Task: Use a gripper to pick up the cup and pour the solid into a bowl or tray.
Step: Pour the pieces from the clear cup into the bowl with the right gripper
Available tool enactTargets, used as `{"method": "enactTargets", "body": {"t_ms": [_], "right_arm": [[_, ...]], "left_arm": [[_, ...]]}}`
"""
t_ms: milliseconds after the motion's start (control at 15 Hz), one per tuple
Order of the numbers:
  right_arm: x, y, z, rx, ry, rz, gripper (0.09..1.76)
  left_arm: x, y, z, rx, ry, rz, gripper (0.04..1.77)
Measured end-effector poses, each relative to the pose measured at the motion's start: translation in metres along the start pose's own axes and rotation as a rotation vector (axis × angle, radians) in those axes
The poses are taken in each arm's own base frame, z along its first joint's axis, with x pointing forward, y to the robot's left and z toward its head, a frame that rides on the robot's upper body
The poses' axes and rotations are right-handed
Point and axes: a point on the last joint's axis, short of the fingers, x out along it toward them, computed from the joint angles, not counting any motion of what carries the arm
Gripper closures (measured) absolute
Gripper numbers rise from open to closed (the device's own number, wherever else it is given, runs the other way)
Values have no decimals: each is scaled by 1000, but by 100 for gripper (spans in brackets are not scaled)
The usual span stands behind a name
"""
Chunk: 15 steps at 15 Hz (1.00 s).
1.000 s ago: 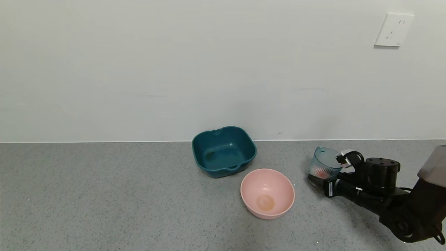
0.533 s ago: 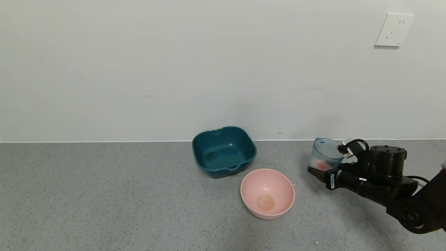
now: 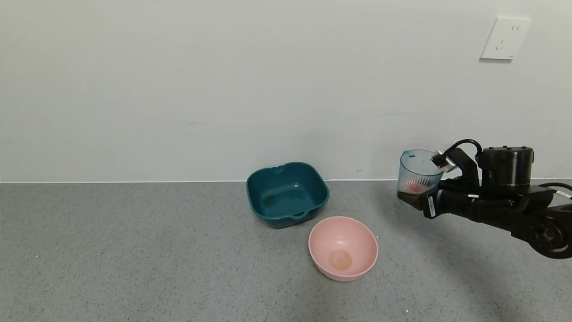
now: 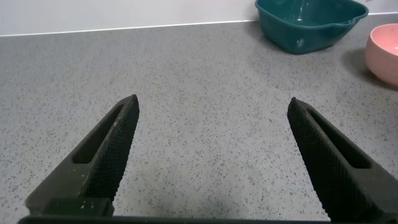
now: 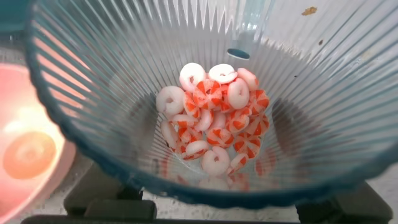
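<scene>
My right gripper [image 3: 418, 197] is shut on the blue-green ribbed cup [image 3: 418, 172] and holds it upright above the counter, right of both bowls. The cup fills the right wrist view [image 5: 93, 56], with the orange-red and white solid [image 5: 214, 118] piled at its bottom; the solid also shows through the cup's side in the head view [image 3: 415, 187]. The dark teal basin [image 3: 287, 193] sits near the wall, left of the cup, and shows in the left wrist view [image 4: 311, 25]. My left gripper [image 4: 211, 109] is open and empty over bare counter.
A round pink bowl [image 3: 343, 248] stands in front of and right of the teal basin, between it and the cup; it also shows in the left wrist view [image 4: 384, 53] and the right wrist view [image 5: 28, 149]. A white wall with a socket [image 3: 505, 38] lies behind the grey counter.
My right gripper has lifted the cup off the counter, straight up, and the arm has levelled out. The bowls have not moved.
</scene>
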Motion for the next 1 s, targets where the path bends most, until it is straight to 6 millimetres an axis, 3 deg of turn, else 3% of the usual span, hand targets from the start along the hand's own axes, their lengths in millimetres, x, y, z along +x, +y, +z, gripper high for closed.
{"method": "enactTargets", "body": {"t_ms": [600,800,1000], "right_arm": [[6,10,122,-112,-64,-15,56],[24,17,144,-164,-52,-31,56],[50,30,152,-265,-6,-63,56]], "left_arm": [[0,0,0,0,0,0,9],[0,0,0,0,0,0,9],[0,0,0,0,0,0,9]]}}
